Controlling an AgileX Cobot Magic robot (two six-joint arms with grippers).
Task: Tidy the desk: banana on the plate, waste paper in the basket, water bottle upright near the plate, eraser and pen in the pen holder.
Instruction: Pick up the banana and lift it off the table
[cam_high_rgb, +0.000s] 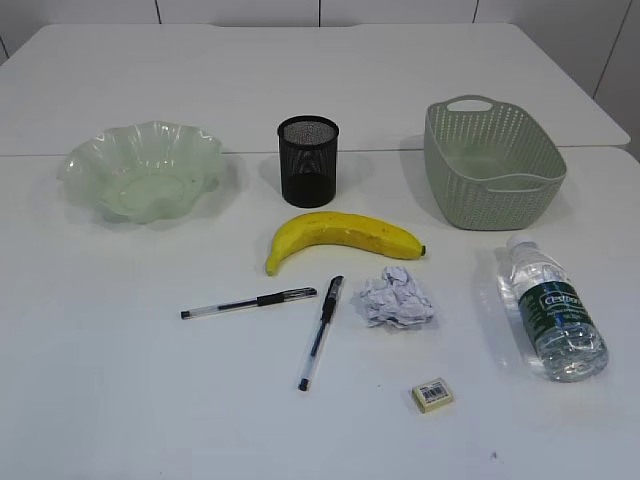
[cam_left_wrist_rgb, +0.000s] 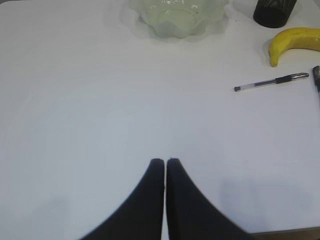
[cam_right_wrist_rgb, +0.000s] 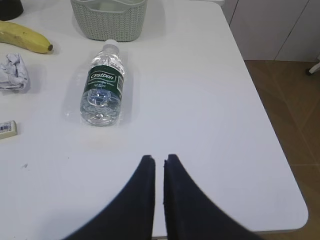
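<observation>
A yellow banana (cam_high_rgb: 345, 237) lies mid-table before the black mesh pen holder (cam_high_rgb: 308, 160). The pale green wavy plate (cam_high_rgb: 143, 172) sits at the left, the green woven basket (cam_high_rgb: 490, 160) at the right. Two black pens (cam_high_rgb: 250, 302) (cam_high_rgb: 322, 331) lie at an angle to each other, with crumpled paper (cam_high_rgb: 398, 298) and a small eraser (cam_high_rgb: 432, 395) to their right. A water bottle (cam_high_rgb: 552, 309) lies on its side. My left gripper (cam_left_wrist_rgb: 165, 161) is shut and empty, well short of the plate (cam_left_wrist_rgb: 177, 16). My right gripper (cam_right_wrist_rgb: 160, 159) is shut and empty, short of the bottle (cam_right_wrist_rgb: 102, 89).
The table's right edge and brown floor (cam_right_wrist_rgb: 295, 110) show in the right wrist view. A seam (cam_high_rgb: 120, 154) runs between the near table and a second white table behind.
</observation>
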